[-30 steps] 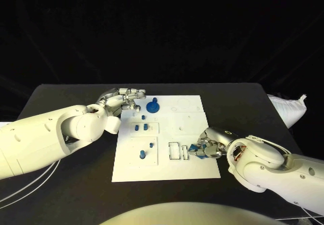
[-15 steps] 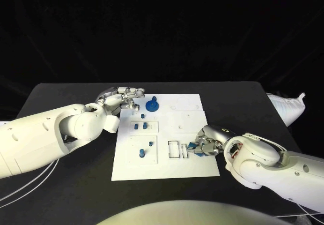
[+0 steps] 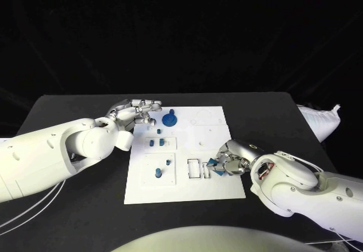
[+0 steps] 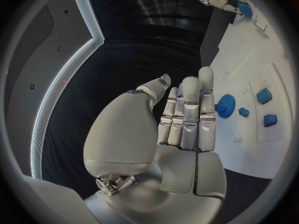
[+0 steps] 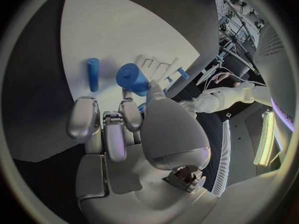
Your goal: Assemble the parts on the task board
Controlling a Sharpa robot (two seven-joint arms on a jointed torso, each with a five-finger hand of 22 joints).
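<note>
The right robot hand (image 3: 231, 163) pinches a small blue part (image 5: 132, 78) over the task board (image 3: 219, 191), beside its rectangular slots. The left robot hand (image 3: 136, 112) hovers empty, fingers extended, near the blue gear (image 3: 171, 119). The part looks light, rigid and smooth, best pinched by its sides.

Black worktop (image 3: 75, 107) spans scene under dark backdrop. White crumpled cloth-like bundle (image 3: 321, 122) sits at worktop's right edge. Thin white cables (image 3: 30, 207) trail over worktop's near-left corner.
</note>
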